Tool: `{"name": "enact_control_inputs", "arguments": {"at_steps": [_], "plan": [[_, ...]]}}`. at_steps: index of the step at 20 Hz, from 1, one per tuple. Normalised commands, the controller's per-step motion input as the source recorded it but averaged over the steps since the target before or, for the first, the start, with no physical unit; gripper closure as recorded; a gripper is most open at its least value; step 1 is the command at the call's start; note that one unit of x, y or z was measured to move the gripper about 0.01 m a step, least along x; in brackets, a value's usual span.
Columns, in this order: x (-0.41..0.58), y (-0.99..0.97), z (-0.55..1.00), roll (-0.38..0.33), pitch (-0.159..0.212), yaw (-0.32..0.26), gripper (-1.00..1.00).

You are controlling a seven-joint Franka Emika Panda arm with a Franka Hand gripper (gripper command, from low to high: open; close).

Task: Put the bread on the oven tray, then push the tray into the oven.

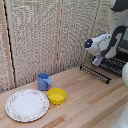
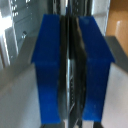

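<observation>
At the oven's mouth, toward the exterior view's right edge, the claw reaches down to the dark barred pan, with the lowered door flap just below it. In the wrist view the two blue fingers stand nearly together, only a thin dark edge running between them; I judge this to be the rim of the pan, pinched between the pads, though the blur keeps me from being sure. The bread is not visible in either view; it may lie on the pan behind the arm, but that cannot be told.

Risks from here: the grip is on a thin metal edge, so the pan could tilt or slip out if pushed at an angle. If it goes in crooked, its sides may miss the brackets and jam. A jerk could also send any loaf on it sliding off.

Well away from the claw, across the wooden surface, stand a blue cup, a yellow bowl and a patterned plate, all clear of the work.
</observation>
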Motion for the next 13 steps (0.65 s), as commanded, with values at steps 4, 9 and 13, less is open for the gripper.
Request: {"name": "enact_control_inputs", "arguments": {"at_steps": [4,9,13], "plan": [[0.031,-0.04,0.37,0.027,-0.017,0.003,-1.0],[0.161,-0.18,0.34,0.014,-0.009,-0.006,-1.0],[0.221,-0.07,0.23,0.066,0.003,-0.01,-1.0]]}}
